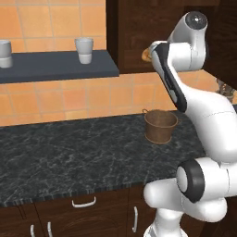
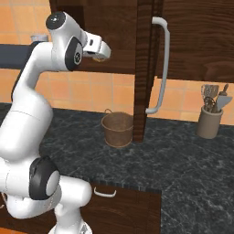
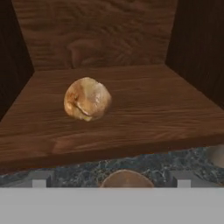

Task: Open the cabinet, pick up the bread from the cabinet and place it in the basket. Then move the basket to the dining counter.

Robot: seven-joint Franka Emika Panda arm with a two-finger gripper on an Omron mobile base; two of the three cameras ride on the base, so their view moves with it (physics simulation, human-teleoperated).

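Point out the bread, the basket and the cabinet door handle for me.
bread (image 3: 87,99): hand view, middle of the roll on the cabinet shelf.
basket (image 2: 117,130): right base view, front of its wall.
cabinet door handle (image 2: 164,68): right base view, mid-length of the silver bar.

Even, flat rendered light throughout; no glare, only soft low-resolution blur. Cabinet (image 3: 109,39) interior dims toward 9 and 3 o'clock walls. Bread (image 3: 86,99) casts faint shadow toward 6 o'clock.
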